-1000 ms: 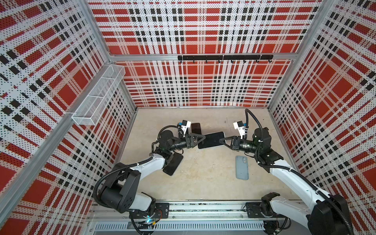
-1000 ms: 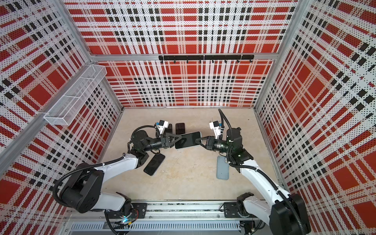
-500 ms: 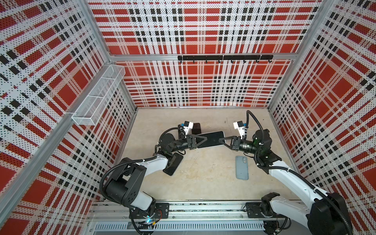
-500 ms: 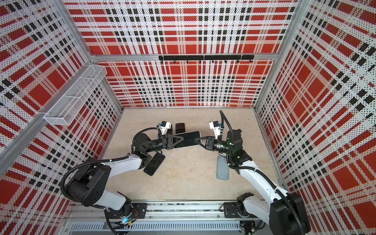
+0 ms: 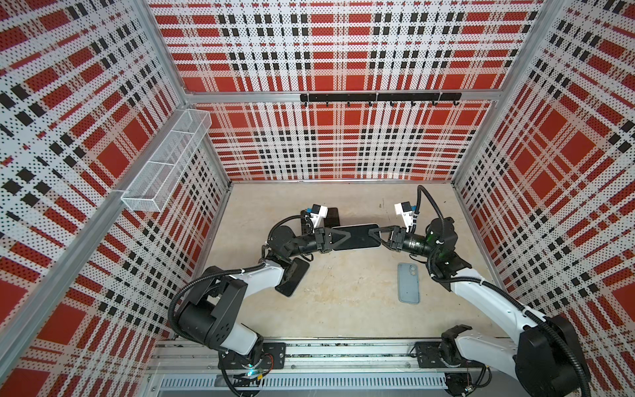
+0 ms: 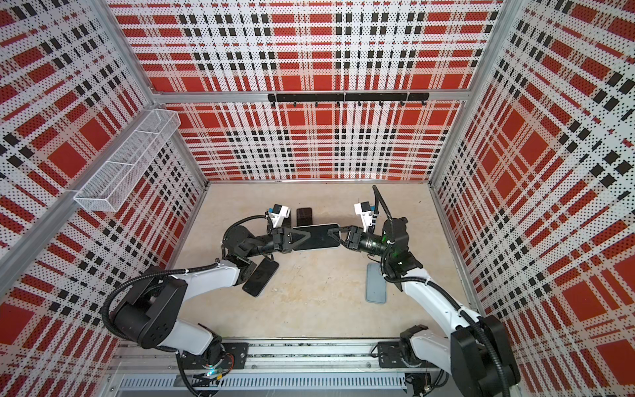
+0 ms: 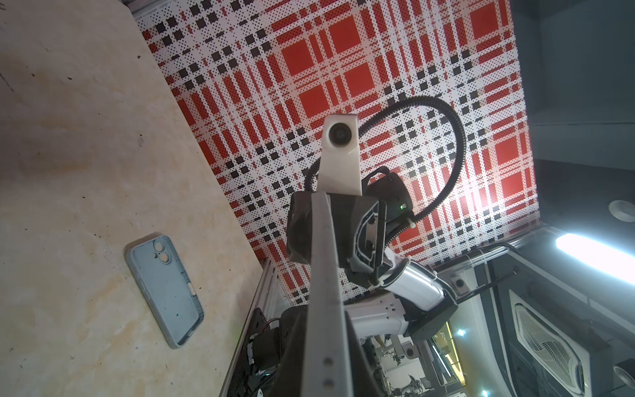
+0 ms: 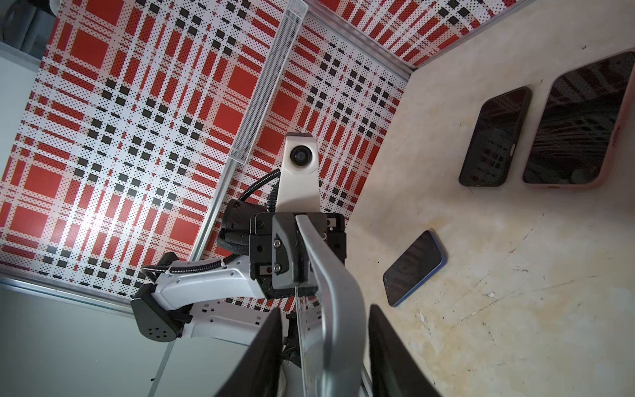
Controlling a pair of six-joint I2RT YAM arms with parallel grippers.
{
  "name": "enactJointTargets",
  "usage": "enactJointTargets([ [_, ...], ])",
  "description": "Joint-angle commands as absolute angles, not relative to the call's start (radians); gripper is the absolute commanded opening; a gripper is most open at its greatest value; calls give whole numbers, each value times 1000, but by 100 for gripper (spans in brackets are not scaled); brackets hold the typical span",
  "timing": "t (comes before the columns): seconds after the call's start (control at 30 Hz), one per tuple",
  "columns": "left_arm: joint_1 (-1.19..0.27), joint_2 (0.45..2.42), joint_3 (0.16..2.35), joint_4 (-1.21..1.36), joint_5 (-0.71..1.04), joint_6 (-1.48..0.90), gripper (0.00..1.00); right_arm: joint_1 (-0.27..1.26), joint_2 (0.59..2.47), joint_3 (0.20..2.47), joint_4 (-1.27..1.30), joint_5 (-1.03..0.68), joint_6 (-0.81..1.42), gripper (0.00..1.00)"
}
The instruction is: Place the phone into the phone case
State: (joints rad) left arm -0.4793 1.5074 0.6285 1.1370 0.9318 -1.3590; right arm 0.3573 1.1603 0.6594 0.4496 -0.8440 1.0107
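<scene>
Nearest you, the grey-blue phone case (image 5: 408, 283) lies flat on the bench (image 5: 343, 309), just beside the right arm. In the left wrist view it looks hollow side up, with its camera cut-outs at the far end. A spare dark phone (image 5: 293, 279) lies partly under the left arm; leave it alone.

Further in, the phone (image 5: 359, 240) you want hangs clear of the bench between the two arms, roughly level and screen up. Your left pincer (image 5: 347, 234) is clamped on its left end. Your right pincer (image 5: 371, 234) brackets the right end, but in the right wrist view its fingers (image 8: 257, 357) stand off the phone's edge with a gap. Treat it as open and the left as carrying the whole weight.

Draw the right pincer straight back along the phone's length so neither finger drags it askew. A grip on one end gives the phone leverage to sag or twist, so carry it slowly. Check which end holds the camera before you line it up over the cut-outs. Seat one end first, then press the rest down.

At the back, two more phones (image 5: 331, 216) lie just behind the left wrist; keep clear of them.
</scene>
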Motion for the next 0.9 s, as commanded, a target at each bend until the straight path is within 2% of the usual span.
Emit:
enactJointTargets([
  [0.0, -486, 1501, 645, 1236, 954, -1405, 0, 352, 1188, 708, 544, -848, 1011, 42],
  [0.13, -487, 1499, 645, 1236, 951, -1407, 0, 351, 1217, 698, 618, -843, 1055, 36],
  [0.27, -490, 1499, 645, 1229, 945, -1405, 0, 351, 1215, 683, 603, -820, 1045, 25],
  [0.47, -495, 1499, 658, 1206, 948, -1396, 0, 352, 1140, 689, 372, -730, 881, 8],
  [0.6, -497, 1502, 666, 1197, 949, -1393, 0, 352, 1099, 701, 253, -673, 783, 6],
  [0.7, -498, 1504, 670, 1194, 949, -1394, 0, 351, 1088, 707, 219, -648, 753, 11],
  [0.73, -498, 1504, 672, 1192, 948, -1392, 0, 351, 1088, 710, 215, -646, 751, 17],
  [0.77, -497, 1503, 672, 1190, 947, -1393, 0, 350, 1086, 714, 208, -642, 750, 28],
  [0.87, -498, 1494, 675, 1177, 935, -1388, 0, 340, 1056, 725, 200, -626, 755, 42],
])
